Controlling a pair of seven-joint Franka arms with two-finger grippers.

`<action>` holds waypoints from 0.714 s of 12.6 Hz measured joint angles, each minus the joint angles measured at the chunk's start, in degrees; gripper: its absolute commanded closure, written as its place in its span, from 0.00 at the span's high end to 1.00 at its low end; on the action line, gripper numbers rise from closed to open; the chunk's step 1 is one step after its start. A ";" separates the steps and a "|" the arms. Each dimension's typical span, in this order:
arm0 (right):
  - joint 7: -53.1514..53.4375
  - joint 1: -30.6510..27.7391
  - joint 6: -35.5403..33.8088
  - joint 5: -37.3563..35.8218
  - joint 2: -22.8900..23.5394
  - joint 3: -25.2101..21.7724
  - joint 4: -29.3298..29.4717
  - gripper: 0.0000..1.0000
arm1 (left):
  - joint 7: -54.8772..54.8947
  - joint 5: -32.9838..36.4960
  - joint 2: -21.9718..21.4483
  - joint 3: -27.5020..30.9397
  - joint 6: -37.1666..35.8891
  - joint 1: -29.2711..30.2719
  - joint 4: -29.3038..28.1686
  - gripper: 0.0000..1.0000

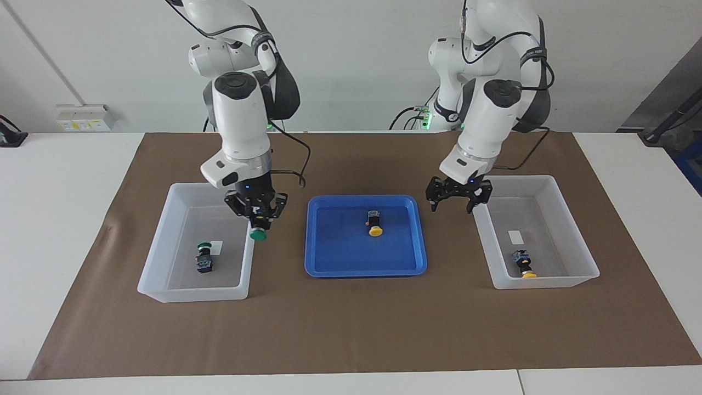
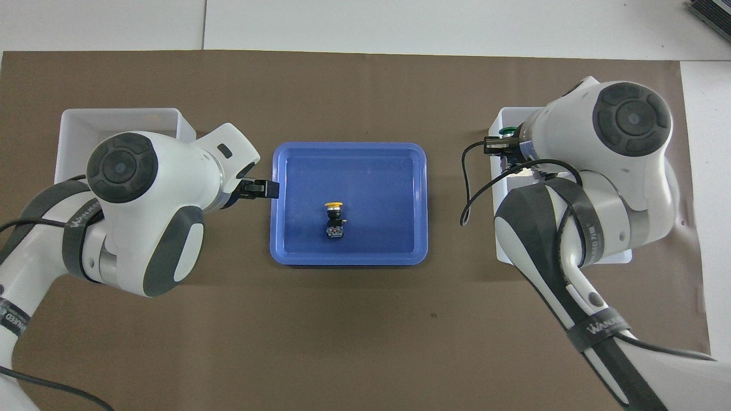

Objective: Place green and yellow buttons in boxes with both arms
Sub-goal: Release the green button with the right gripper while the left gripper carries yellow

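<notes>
R gripper (image 1: 258,219) jaws pinching green button (image 1: 257,235) over box rim (image 1: 248,258); L gripper (image 1: 458,197) jaws spread, empty.

My right arm's black strap (image 2: 594,330) reads "WANJEE" in white; the strap (image 2: 591,234) higher on that arm carries small white print I cannot read. My left arm's strap (image 2: 75,216) reads "WANJE"
</notes>
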 measured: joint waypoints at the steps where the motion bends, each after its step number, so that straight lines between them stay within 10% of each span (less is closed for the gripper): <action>1: -3.45 -2.30 0.00 0.00 -0.12 0.00 -1.12 0.00 | -2.43 0.00 0.00 -0.01 0.68 -2.13 -0.33 1.00; 7: -16.06 -9.52 9.32 5.16 -0.64 0.08 -14.67 0.00 | -15.27 0.00 7.02 0.04 12.31 -11.78 -3.53 1.00; 9: -16.82 -9.81 13.23 6.28 -0.70 0.13 -18.51 0.26 | -16.92 0.03 11.59 0.08 16.26 -13.69 -3.46 1.00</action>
